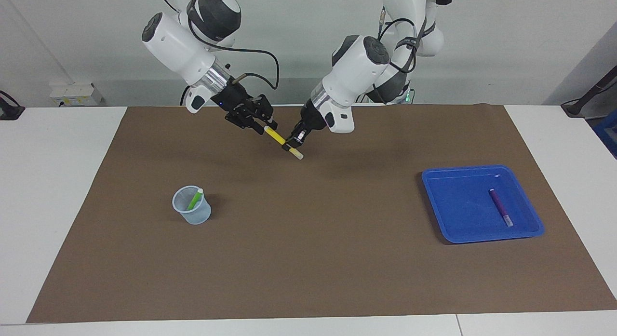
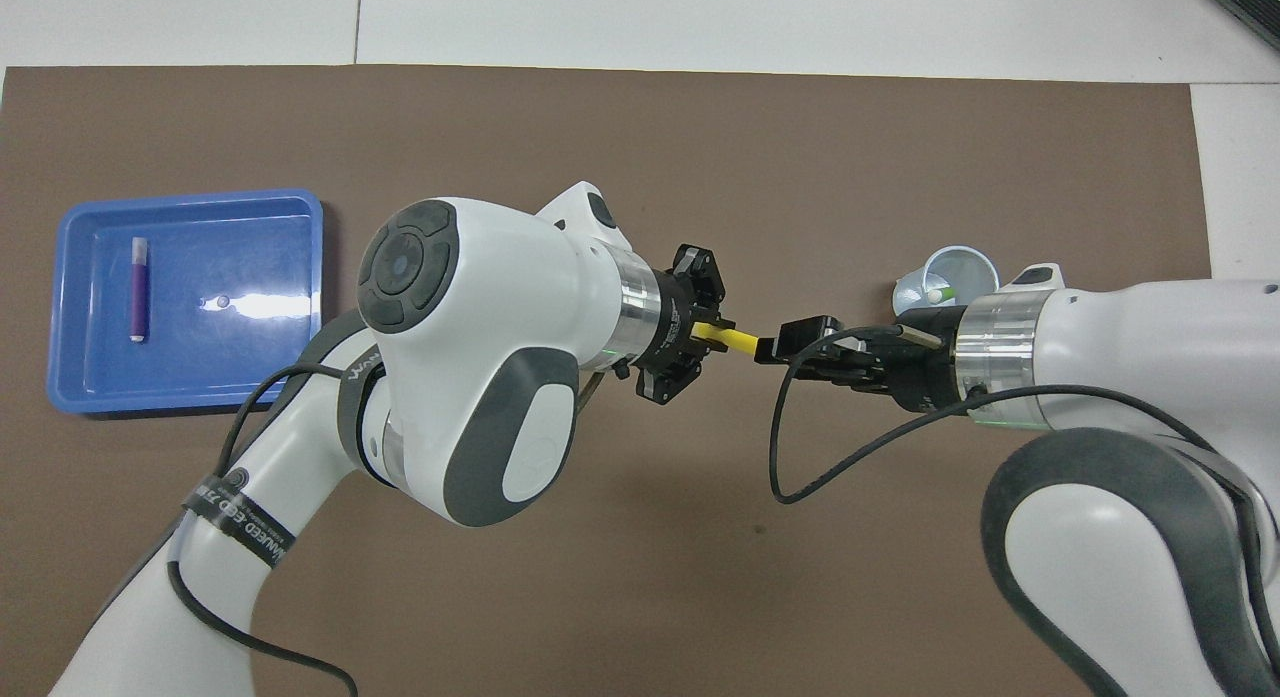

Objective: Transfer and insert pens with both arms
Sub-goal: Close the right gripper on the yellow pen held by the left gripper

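A: What is the scene made of?

B: A matte brown mat [image 1: 308,259] covers the middle of a white table [image 1: 53,191]. A glossy blue tray [image 1: 462,174], shallow with rounded corners, sits toward the left arm's end. A small translucent cup [image 1: 193,214], tapered and pale blue, stands toward the right arm's end.

A: How are the arms posed?

B: Both come down slantwise over the part of the mat near the robots, their wrists angled toward each other. The left arm [image 1: 354,68] is bent at a bulky white and grey elbow; its left gripper [image 1: 293,144] points down toward the right arm. The right arm [image 1: 181,42] shows a bright metal ring at its wrist, and the right gripper [image 1: 264,126] reaches toward the left one.

A: And the pincers?

B: The left one is clamped tight on the yellow pen [image 1: 278,139], low on its barrel near the pale cap. The right one's fingers sit around the pen's upper yellow end; whether they grip it, I cannot tell.

A: How does that pen look?

B: Thin, straight, bright yellow, tilted in the air between the two grippers, whitish cap lowest.

A: The other pens?

B: The green pen [image 1: 194,200] leans in the cup, pale tip up. The purple pen [image 1: 500,207] lies flat in the tray.
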`<state>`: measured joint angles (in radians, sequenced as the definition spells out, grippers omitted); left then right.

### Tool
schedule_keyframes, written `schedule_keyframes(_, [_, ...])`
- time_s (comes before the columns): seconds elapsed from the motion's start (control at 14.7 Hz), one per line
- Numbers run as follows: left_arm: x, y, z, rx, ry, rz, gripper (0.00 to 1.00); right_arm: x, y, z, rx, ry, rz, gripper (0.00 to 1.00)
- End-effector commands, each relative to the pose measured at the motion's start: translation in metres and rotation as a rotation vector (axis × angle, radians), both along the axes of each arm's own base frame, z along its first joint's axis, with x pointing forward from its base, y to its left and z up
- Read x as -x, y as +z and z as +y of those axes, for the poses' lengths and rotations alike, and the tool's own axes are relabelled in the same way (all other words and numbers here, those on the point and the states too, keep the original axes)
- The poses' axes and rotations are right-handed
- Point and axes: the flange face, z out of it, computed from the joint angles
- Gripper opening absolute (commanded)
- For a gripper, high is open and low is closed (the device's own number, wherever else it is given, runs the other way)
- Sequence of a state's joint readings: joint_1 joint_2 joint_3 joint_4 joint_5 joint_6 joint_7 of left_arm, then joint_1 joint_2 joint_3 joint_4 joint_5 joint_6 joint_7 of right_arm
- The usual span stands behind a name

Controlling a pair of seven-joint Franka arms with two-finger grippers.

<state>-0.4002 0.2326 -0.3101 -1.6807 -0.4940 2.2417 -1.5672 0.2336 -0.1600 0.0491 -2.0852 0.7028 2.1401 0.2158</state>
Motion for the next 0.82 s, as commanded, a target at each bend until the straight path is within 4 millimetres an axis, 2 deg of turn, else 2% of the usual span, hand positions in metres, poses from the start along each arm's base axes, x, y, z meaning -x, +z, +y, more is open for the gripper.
schedule_keyframes(0.0, [0.006, 0.0019, -0.0062, 0.013, 0.001, -0.001, 0.0, -0.0014, -0.0038, 0.0012, -0.014, -0.027, -0.014, 0.51])
schedule_keyframes(0.27, [0.0052, 0.0026, -0.0056, 0.012, -0.001, -0.005, 0.0, -0.0014, -0.0046, 0.002, -0.012, -0.021, -0.015, 0.51])
schedule_keyframes(0.48, [0.0051, 0.0026, -0.0056, 0.011, -0.001, -0.006, 0.0, -0.0014, -0.0047, 0.002, -0.01, -0.011, -0.023, 0.39])
schedule_keyframes(0.75, [0.0047, 0.0024, -0.0054, 0.013, 0.004, -0.008, 0.0, -0.0014, -0.0047, 0.002, -0.01, -0.01, -0.023, 0.33])
